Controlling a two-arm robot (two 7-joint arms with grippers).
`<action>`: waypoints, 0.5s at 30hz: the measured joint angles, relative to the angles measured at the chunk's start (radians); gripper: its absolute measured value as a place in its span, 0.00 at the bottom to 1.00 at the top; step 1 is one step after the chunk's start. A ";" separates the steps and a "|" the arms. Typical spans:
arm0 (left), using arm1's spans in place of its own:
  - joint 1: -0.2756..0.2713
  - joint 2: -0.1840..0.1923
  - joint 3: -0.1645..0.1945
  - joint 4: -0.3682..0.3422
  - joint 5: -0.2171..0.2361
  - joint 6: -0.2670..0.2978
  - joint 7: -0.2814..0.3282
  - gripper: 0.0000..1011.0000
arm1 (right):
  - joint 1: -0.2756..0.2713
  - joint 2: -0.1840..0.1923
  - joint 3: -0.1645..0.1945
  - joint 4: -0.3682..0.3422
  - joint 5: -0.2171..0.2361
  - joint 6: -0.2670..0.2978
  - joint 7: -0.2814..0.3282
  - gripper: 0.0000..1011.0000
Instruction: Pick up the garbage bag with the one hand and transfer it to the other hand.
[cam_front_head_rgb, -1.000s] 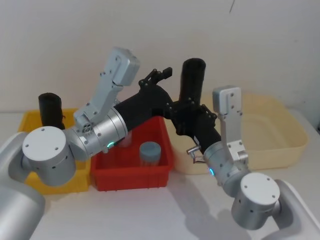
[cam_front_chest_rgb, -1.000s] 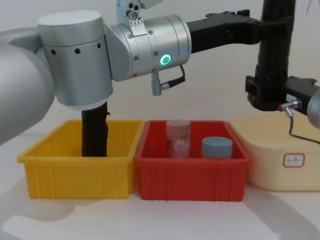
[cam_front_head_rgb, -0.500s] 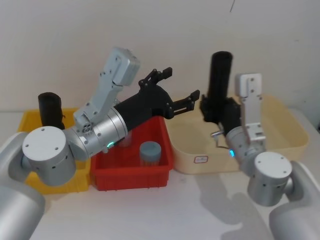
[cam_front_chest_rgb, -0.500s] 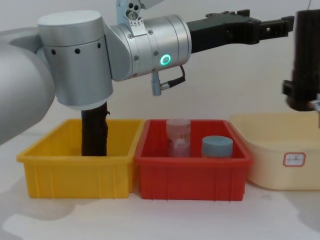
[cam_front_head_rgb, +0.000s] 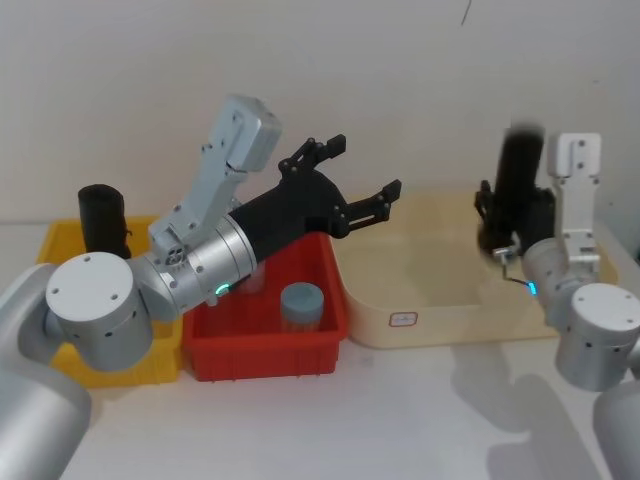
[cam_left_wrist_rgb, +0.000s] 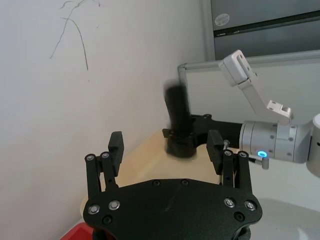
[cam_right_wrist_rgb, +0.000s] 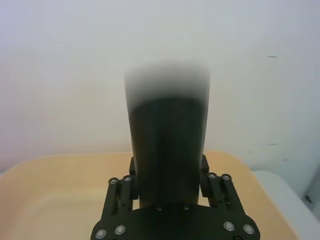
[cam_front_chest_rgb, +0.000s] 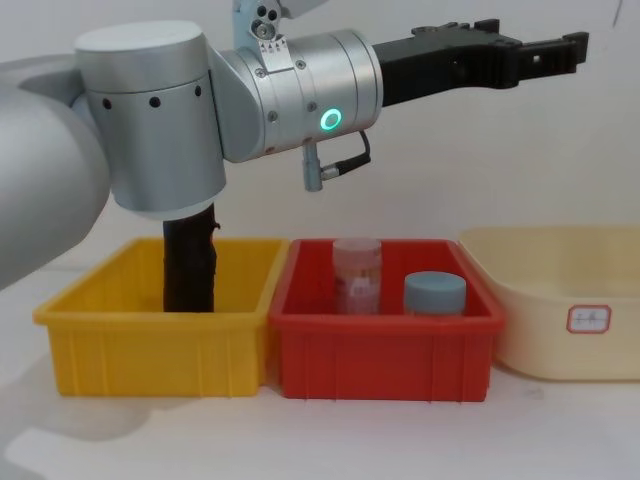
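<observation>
The garbage bag, a tall matte-black roll, stands upright in my right gripper, which is opening around its lower part above the cream tub at the right. In the right wrist view the garbage bag rises between the two fingers that are opening. My left gripper hangs open and empty above the red bin's far right corner, well left of the bag. From the left wrist, the open left gripper faces the garbage bag farther off. In the chest view the left gripper reaches in at the top.
A yellow bin at the left holds another black roll. The red bin in the middle holds a clear container and a grey-lidded jar. The cream tub sits at the right.
My right arm has swung to the right with the garbage bag, away from the left gripper and out over the cream tub. The left gripper stays open in place.
</observation>
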 joint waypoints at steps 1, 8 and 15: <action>0.000 0.000 0.000 0.000 0.000 0.000 0.000 0.99 | 0.000 0.004 0.004 0.001 -0.002 0.003 -0.001 0.65; 0.000 0.000 0.000 0.000 0.000 0.000 0.000 0.99 | -0.004 0.031 0.008 -0.009 -0.029 0.027 -0.006 0.83; 0.008 0.006 0.000 -0.014 0.003 0.000 0.015 0.99 | -0.028 0.055 -0.013 -0.058 -0.063 0.045 0.011 0.99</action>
